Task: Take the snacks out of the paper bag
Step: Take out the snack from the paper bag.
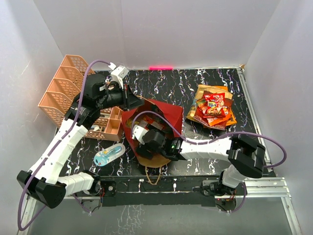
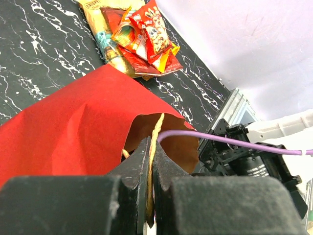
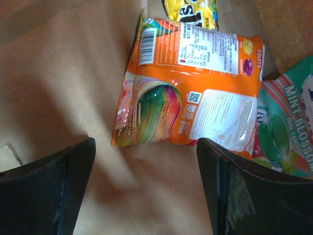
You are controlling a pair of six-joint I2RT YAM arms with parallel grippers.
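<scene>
Left fingers [image 2: 139, 164] clenched on the twine handle [image 2: 156, 129] of the paper bag [image 2: 73, 122]; bag lies mid-bench [image 1: 205, 81], mouth lifted open. Right fingers [image 3: 54, 191] released and spread wide inside the bag, nothing between them, over the kraft lining just short of an orange fruit-candy packet [image 3: 190, 93]. Teal mint pack [image 3: 288, 132] touches its right edge, yellow M&M's pack [image 3: 193, 11] beyond it. Pile of snacks [image 1: 213, 106] already out, on the bench right of the bag. Pink basket [image 1: 63, 93] and blue-white blister pack [image 1: 108, 155] sit left
</scene>
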